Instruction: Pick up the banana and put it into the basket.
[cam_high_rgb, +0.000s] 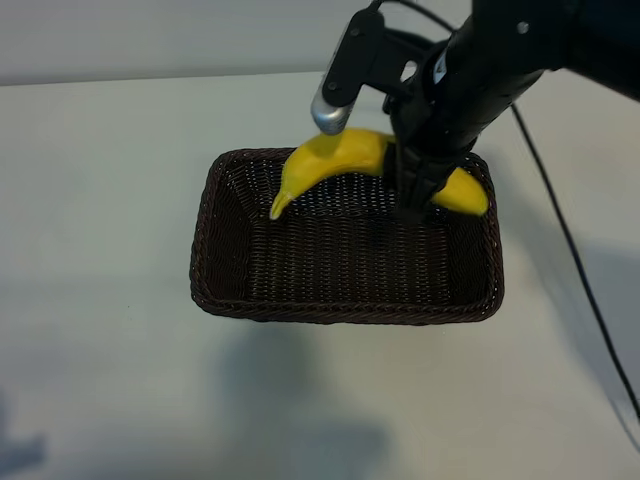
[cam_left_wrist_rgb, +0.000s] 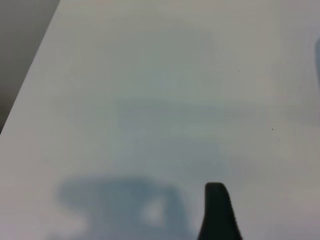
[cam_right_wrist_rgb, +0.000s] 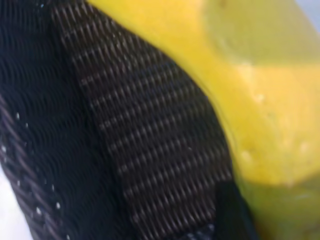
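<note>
Yellow banana (cam_high_rgb: 335, 160) over the far part of the basket (cam_high_rgb: 345, 312) | we clamp it near the middle with the right gripper (cam_high_rgb: 415, 195), so it hangs level for lowering | left gripper parked aside, jaws open, empty

Surface: plain white tabletop (cam_high_rgb: 100, 200), smooth and matte.
Resting on it: dark brown rectangular woven wicker basket (cam_high_rgb: 345, 305), near centre.

Black right arm (cam_high_rgb: 480, 70), silver-tipped wrist camera (cam_high_rgb: 330, 112), trailing black cable (cam_high_rgb: 570, 250)
</note>
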